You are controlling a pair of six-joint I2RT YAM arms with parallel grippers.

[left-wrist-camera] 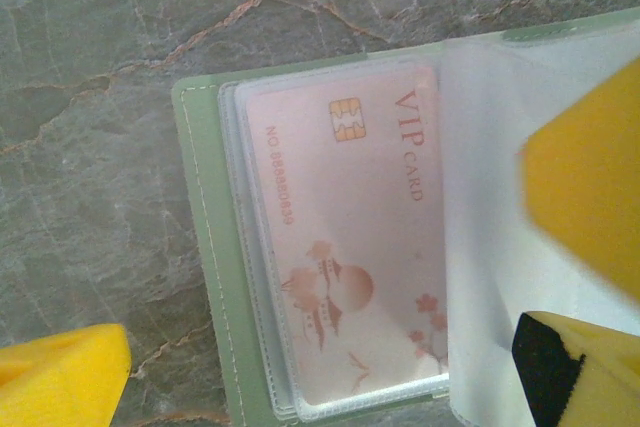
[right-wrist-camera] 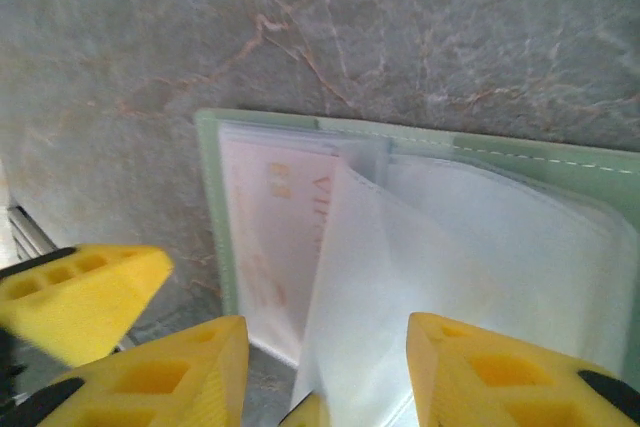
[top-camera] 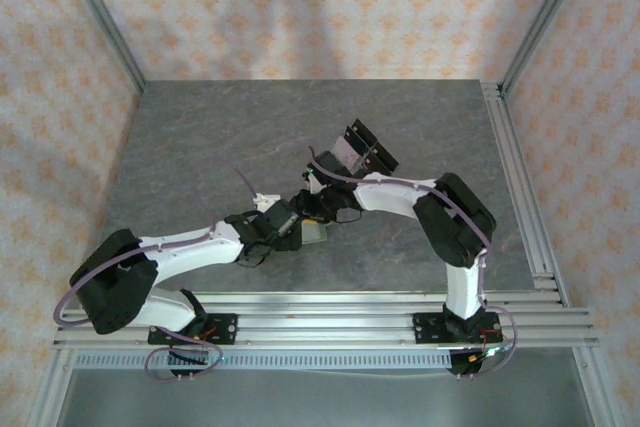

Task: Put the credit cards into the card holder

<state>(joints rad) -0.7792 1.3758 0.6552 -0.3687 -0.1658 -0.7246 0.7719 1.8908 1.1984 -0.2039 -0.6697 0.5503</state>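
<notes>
The card holder [left-wrist-camera: 203,247], a sage-green wallet, lies open on the table. A pale pink credit card [left-wrist-camera: 340,247] marked VIP sits inside its clear sleeve. My left gripper [left-wrist-camera: 320,359] hovers open over it, one yellow finger on each side. In the right wrist view the card holder [right-wrist-camera: 520,152] shows the same credit card [right-wrist-camera: 270,227] behind a raised translucent sleeve page [right-wrist-camera: 400,277]. That page stands between the parted fingers of my right gripper [right-wrist-camera: 325,352], which is open. From above, both grippers meet over the card holder [top-camera: 316,237].
A clear acrylic rack with black pieces [top-camera: 365,152] stands just behind the right arm. The grey marble tabletop [top-camera: 200,147] spreads around it, and aluminium rails [top-camera: 520,197] run along the right and near edges.
</notes>
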